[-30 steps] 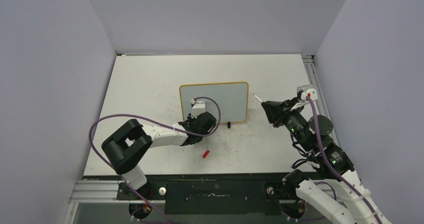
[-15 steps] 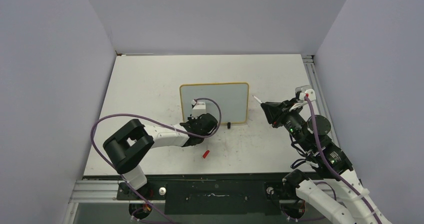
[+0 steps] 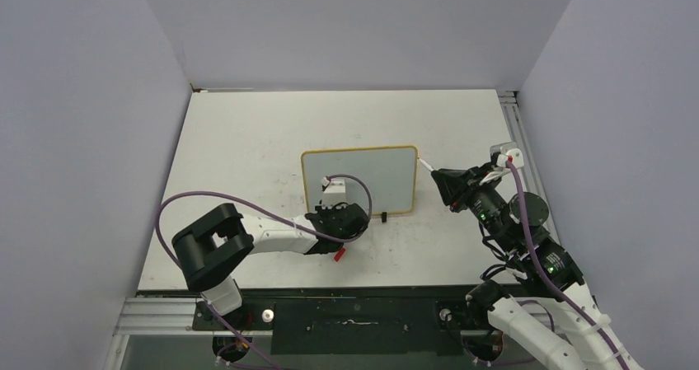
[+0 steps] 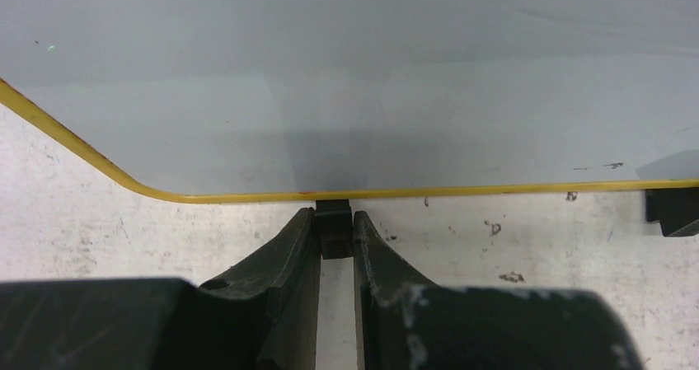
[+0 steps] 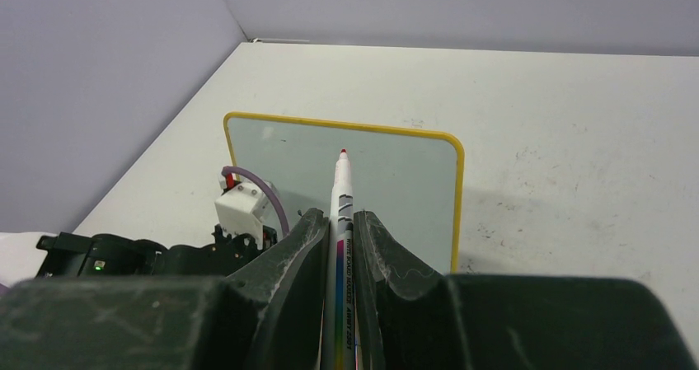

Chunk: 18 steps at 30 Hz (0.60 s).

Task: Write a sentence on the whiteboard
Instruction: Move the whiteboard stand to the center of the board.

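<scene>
**A:** What has your left hand got?

**B:** My left gripper (image 4: 334, 217) is pinched narrow on a small black foot (image 4: 334, 238) under the bottom edge of the whiteboard (image 3: 358, 180). That is the small rectangular board with a pale grey face and a thin yellow rounded frame. The foot sits right between my two dark fingers (image 4: 288, 255), and both press against its sides.

**A:** And where is the board from that hand?

**B:** Straight ahead of it, with the yellow lower rim just past my fingertips. The face beyond is plain pale grey, with a few tiny dark specks low on the right. A second black foot (image 4: 672, 209) shows further along the same rim, off to the right of my grip. Under the hand is the scuffed white tabletop (image 3: 247, 139). A small red piece (image 3: 338, 255) lies on it just behind the hand, on the near side.

**A:** The right hand?

**B:** My right gripper (image 5: 338, 222) is clamped on a slim white marker (image 5: 342, 180) with coloured print on its barrel. The marker runs forward between the fingers, and its red tip points away from my wrist.

**A:** Is the tip on the board?

**B:** From above, the tip is beside the board's right edge, up near the top corner. I cannot tell whether it touches. From my right wrist, the board lies ahead and a little to the left.
</scene>
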Available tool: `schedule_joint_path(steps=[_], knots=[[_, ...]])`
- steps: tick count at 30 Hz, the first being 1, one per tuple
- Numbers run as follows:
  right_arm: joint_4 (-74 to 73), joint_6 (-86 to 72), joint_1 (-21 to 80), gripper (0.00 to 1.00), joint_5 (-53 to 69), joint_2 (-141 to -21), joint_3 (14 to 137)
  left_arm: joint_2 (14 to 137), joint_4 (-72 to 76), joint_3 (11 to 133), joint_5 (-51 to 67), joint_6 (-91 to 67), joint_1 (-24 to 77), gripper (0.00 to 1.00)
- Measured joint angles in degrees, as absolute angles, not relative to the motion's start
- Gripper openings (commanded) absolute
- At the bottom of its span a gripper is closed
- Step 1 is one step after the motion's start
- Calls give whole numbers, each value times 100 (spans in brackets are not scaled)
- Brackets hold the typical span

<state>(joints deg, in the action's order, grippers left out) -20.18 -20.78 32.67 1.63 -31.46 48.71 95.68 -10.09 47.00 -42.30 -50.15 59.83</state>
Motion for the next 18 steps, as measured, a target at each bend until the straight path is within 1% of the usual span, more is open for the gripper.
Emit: schedule_joint_path(steps=[15, 16, 18], knots=[[-2021, -2167, 3267, 5, 163, -2963, 4807, 9539, -2163, 4963, -4477, -6208, 6914, 0], [-2021, -2169, 3267, 5, 163, -2961, 4807, 9539, -2185, 4967, -4473, -6250, 6954, 1], [-2023, -2169, 3267, 5, 163, -2961, 4807, 9539, -2224, 4967, -4458, -6302, 7011, 11]])
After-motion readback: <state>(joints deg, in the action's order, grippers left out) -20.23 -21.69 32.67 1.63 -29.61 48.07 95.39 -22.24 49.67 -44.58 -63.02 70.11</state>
